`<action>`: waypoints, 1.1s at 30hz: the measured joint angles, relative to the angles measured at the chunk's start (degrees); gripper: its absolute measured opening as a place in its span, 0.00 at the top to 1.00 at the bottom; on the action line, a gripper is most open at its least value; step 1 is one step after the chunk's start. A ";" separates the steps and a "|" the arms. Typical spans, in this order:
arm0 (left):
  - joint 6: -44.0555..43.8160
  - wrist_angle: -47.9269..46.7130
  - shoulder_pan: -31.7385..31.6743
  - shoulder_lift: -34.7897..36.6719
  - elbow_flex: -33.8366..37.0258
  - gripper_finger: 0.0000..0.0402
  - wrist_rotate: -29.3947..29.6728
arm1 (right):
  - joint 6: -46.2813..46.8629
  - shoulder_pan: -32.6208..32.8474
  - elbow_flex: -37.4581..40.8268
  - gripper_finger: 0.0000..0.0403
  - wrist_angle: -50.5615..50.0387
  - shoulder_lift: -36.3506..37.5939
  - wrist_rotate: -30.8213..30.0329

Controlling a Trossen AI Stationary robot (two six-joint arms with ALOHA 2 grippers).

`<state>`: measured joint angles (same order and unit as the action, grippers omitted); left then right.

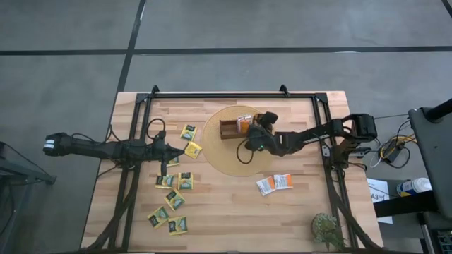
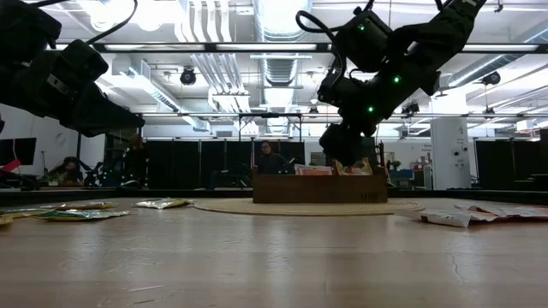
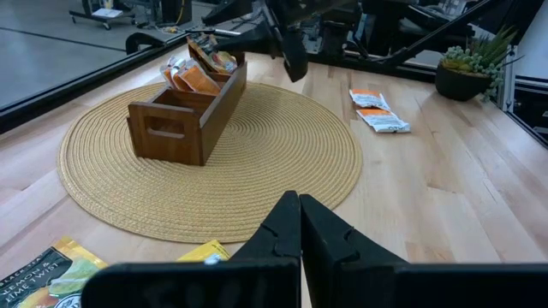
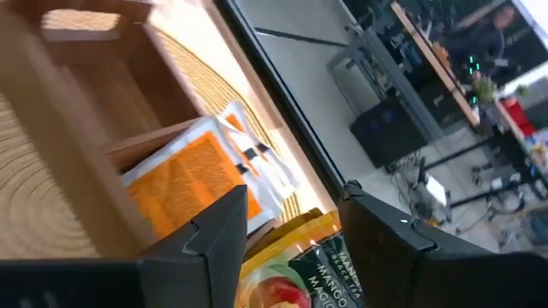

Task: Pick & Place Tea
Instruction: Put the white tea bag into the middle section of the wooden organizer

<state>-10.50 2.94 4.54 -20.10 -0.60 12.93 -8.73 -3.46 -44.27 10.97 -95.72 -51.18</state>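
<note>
Tea packets [image 1: 174, 198], yellow-green with dark marks, lie scattered on the left side of a light wooden table [image 1: 233, 219], most of them in a loose cluster running toward the near-left corner. 2 white-and-orange packets [image 1: 274, 183] lie side by side on the right half, near the edge of a round woven mat [image 1: 224, 156]. A brown wooden tray [image 3: 190, 107] stands on the far part of this mat, and orange packets [image 3: 199, 77] stand upright in its middle compartment, while the compartment at its left end looks bare.

The right gripper [image 4: 291, 224] hangs just above the tray's right end with its fingers spread apart. Between those fingers the right wrist view shows an orange-and-white packet [image 4: 195, 178] in the tray and a yellow packet printed with a fruit picture [image 4: 304, 265] beside it; whether the fingers touch either cannot be told.

The left gripper [image 3: 298, 224] waits above the table at the mat's left edge, its fingers pressed together on nothing, with a yellow-green packet [image 1: 192, 149] just beneath it.

A small potted plant [image 1: 327, 229] sits at the near-right corner.
</note>
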 joint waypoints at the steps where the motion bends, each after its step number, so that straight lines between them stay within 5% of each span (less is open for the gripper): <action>1: 0.02 0.00 0.00 0.02 0.00 1.00 0.00 | -1.02 0.47 0.00 0.56 -0.01 0.00 0.00; 17: 0.00 0.00 -0.01 0.00 0.00 1.00 0.02 | -2.79 5.06 0.00 0.55 0.01 0.07 0.04; 33: 0.00 0.00 -0.02 0.00 0.00 1.00 0.02 | 25.12 8.01 0.00 0.56 -0.15 0.08 0.26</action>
<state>-10.50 2.94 4.52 -20.10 -0.60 12.95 16.39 4.55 -44.27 10.83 -95.65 -50.92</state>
